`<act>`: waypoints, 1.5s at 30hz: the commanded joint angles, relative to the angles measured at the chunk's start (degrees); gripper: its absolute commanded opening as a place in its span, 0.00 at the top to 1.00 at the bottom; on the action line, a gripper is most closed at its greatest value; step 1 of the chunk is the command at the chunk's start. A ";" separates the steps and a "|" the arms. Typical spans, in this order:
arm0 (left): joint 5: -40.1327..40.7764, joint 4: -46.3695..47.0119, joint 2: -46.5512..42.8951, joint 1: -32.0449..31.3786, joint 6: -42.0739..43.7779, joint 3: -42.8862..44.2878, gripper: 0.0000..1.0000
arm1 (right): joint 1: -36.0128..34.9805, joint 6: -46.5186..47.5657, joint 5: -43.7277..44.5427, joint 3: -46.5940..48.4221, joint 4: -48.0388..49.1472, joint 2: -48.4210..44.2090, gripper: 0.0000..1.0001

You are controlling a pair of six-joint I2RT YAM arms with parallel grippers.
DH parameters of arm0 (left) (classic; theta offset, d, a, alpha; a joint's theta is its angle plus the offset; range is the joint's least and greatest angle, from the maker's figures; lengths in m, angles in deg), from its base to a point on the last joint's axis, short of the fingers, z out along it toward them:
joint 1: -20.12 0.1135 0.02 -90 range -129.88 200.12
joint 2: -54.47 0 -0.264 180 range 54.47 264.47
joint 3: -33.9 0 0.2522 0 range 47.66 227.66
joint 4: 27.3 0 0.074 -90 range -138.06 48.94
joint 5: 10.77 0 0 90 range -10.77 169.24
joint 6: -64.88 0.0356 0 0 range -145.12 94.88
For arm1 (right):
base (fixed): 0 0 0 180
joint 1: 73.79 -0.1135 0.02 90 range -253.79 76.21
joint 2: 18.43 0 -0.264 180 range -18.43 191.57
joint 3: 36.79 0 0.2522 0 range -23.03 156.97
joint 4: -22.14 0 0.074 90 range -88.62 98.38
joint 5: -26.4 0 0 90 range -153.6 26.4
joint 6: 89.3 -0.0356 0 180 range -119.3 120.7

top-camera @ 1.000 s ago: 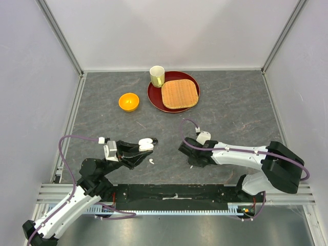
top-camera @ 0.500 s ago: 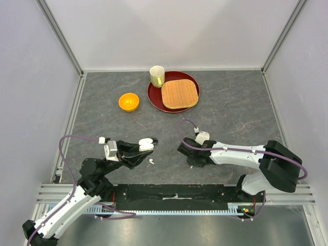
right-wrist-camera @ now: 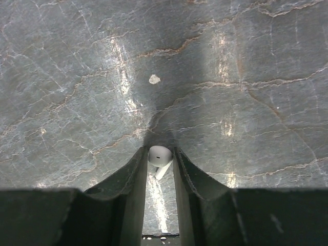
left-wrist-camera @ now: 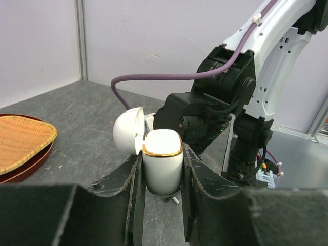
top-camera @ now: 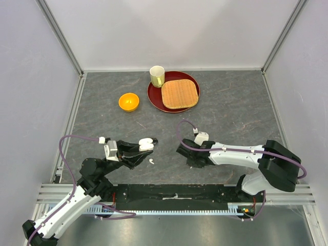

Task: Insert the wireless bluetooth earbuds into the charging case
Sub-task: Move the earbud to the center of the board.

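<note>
- Toward the far left of centre, an orange bowl (top-camera: 128,101) stands on the grey table (top-camera: 230,107).
- Near left: the left gripper (top-camera: 145,147) is clamped on the white charging case (left-wrist-camera: 163,154), which it holds upright off the table with its gold rim up and its lid swung open.
- Just right of that gripper, a white earbud (top-camera: 152,161) lies loose on the table.
- Far centre: a cup (top-camera: 157,76) stands on a red plate (top-camera: 154,96) beside a woven mat (top-camera: 179,93).
- Near right of centre: the right gripper (right-wrist-camera: 160,149) is lowered to the table, fingers narrowly apart, straddling a second white earbud (right-wrist-camera: 159,156); whether they grip it cannot be told.
</note>
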 commanded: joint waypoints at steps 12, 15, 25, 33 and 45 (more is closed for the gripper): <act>1.25 -0.01 0.09 -0.12 1.11 -0.15 0.98 | -0.62 -0.63 2.27 1.38 -1.27 0.56 0.69; 1.33 -0.18 -0.18 -0.12 0.93 -0.15 0.98 | -0.53 1.12 3.24 1.99 -0.83 0.65 0.72; 1.51 -0.45 0.00 -0.12 0.93 0.11 0.98 | -0.62 14.31 8.78 5.77 3.56 4.42 0.73; 1.86 -0.62 -0.09 -0.21 0.85 0.03 0.98 | -0.62 17.04 6.59 6.39 5.23 6.98 0.60; 2.13 -1.15 -0.18 -0.12 1.37 0.11 0.98 | -0.44 10.37 4.21 5.86 4.80 6.98 0.51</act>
